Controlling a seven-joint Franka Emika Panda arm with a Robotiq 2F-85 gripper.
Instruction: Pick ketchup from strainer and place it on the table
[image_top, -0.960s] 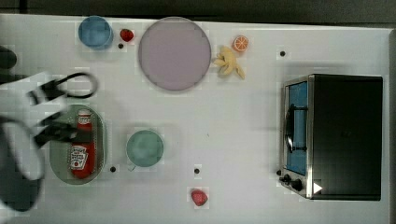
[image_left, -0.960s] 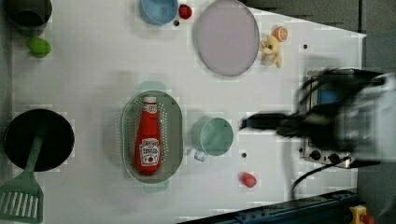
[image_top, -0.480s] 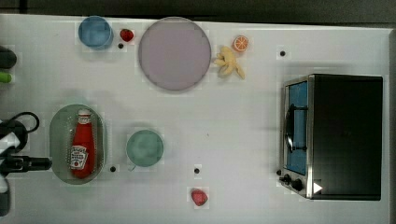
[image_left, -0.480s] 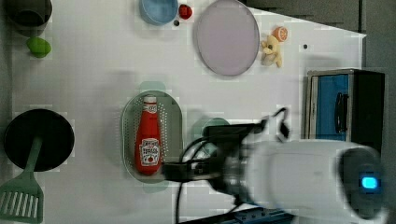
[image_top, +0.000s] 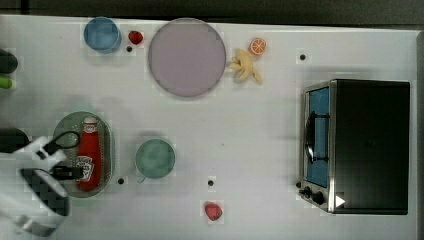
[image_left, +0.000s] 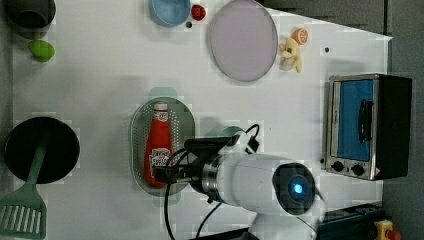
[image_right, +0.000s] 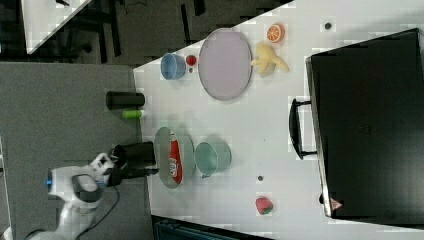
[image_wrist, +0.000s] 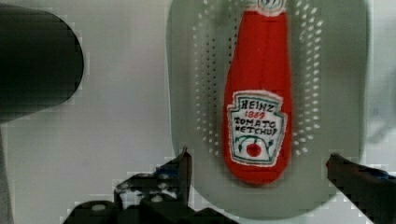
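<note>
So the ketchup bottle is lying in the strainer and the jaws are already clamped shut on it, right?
Not quite. The ketchup bottle does lie in the strainer, but the jaws are open, one on each side of the bottle's base and touching nothing. The wrist view shows the gaps plainly.

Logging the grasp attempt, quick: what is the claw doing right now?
Claw: open, holding nothing, one finger on either side of the ketchup's base as it lies in the strainer.

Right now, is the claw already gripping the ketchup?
No, the claw is open, and the ketchup lies untouched in the strainer.
</note>
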